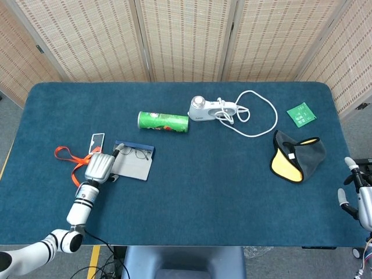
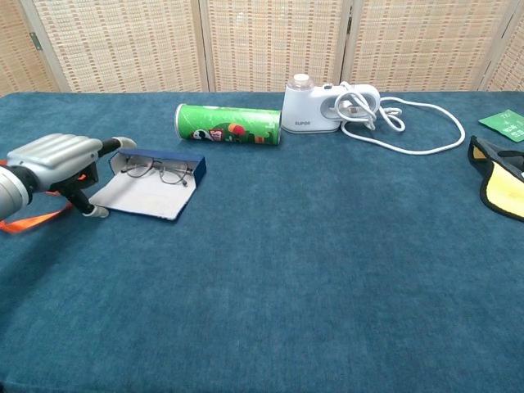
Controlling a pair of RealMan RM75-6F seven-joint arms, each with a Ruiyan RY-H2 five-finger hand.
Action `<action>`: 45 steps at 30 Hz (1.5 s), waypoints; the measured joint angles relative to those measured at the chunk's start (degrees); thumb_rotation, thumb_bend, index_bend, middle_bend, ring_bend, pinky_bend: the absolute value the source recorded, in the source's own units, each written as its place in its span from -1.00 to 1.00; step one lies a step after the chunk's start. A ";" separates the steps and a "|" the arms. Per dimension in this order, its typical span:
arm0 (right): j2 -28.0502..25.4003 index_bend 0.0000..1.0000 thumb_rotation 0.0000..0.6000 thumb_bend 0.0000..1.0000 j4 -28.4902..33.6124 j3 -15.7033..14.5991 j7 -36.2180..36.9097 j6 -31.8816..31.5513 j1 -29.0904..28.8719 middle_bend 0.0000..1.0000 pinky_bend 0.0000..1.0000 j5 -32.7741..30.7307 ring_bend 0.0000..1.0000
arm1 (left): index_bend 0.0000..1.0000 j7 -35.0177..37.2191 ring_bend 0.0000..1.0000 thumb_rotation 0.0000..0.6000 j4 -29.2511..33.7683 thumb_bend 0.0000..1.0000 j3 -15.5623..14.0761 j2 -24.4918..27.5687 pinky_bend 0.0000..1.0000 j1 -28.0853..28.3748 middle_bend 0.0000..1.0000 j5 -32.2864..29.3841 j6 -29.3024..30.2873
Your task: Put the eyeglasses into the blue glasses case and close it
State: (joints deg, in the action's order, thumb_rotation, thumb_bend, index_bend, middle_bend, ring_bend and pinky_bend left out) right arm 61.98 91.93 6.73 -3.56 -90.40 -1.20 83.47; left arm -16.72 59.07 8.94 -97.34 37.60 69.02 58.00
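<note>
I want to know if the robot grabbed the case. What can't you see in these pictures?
- Left hand, chest view: its own back hides where the fingers meet the blue glasses case.
- Right hand, head view: cut off by the picture's edge; absent from chest view.
- Eyeglasses, head view: too small to judge how they sit.

The left hand [image 1: 100,167] has a smooth silver-grey shell over its back, ridged where the fingers begin, with black parts beneath and pale rounded fingertips [image 2: 124,142]. Its wrist is a white cylinder ringed by dark bands, running at 7 o'clock into a white forearm with a rounded grey-and-black joint; a thin black cable trails below it. The right hand [image 1: 361,197], at the frame's 4 o'clock edge, shows the same silver-grey casing, white-tipped fingers and black mechanism, with a cable beneath.
</note>
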 measured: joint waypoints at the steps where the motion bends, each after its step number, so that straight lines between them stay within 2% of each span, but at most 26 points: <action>1: 0.01 -0.82 1.00 -0.08 0.00 0.02 -0.01 0.04 -0.02 -0.02 -0.52 -0.03 -0.22 | -0.84 0.18 1.00 1.00 -0.08 -0.51 0.24 -0.03 1.00 0.08 1.00 0.02 0.08; 10: 0.04 -0.82 1.00 -0.08 -0.20 0.15 0.14 0.31 -0.11 -0.02 -0.52 -0.28 -0.22 | -0.72 2.37 1.00 1.00 -1.52 -0.51 1.91 -0.80 1.00 1.06 1.00 0.48 0.54; 15: 0.12 -0.82 1.00 -0.08 -0.46 0.21 0.34 0.48 -0.15 -0.02 -0.52 -0.42 -0.22 | -0.44 6.25 1.00 1.00 -3.07 -0.51 2.45 -1.94 1.00 1.46 1.00 1.97 1.78; 19: 0.19 -0.82 1.00 -0.08 -0.62 0.21 0.42 0.80 -0.29 -0.02 -0.52 -0.48 -0.22 | -0.12 10.49 1.00 1.00 -4.76 -0.51 2.40 -2.94 1.00 1.86 1.00 3.82 2.31; 23: 0.28 -0.82 1.00 -0.08 -0.78 0.26 0.47 1.21 -0.53 -0.02 -0.50 -0.57 -0.21 | 0.02 12.80 1.00 1.00 -6.47 -0.49 1.75 -4.08 1.00 2.37 1.00 5.92 2.57; 35: 0.43 -0.82 1.00 -0.08 -1.13 0.51 0.56 2.01 -1.20 -0.02 -0.49 -0.75 -0.21 | 0.34 13.93 1.00 1.00 -8.57 -0.12 1.34 -5.62 1.00 3.00 1.00 7.06 2.34; 40: 0.61 -0.82 1.00 -0.08 -1.14 0.46 0.53 2.02 -1.27 -0.02 -0.49 -0.63 -0.21 | 0.41 14.34 1.00 1.00 -7.51 -0.09 0.99 -4.89 1.00 2.47 1.00 7.66 3.18; 45: 0.52 -0.82 1.00 -0.08 -0.64 0.38 0.18 1.43 -1.16 -0.02 -0.49 -0.13 -0.21 | 0.40 14.41 1.00 1.00 -3.59 -0.09 0.20 -2.03 1.00 1.13 1.00 8.60 4.73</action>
State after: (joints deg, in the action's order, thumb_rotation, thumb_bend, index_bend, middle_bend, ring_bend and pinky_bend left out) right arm 62.50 91.30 7.11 -3.38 -88.96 -2.36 83.33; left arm -2.32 55.49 9.14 -99.37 38.73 77.62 62.73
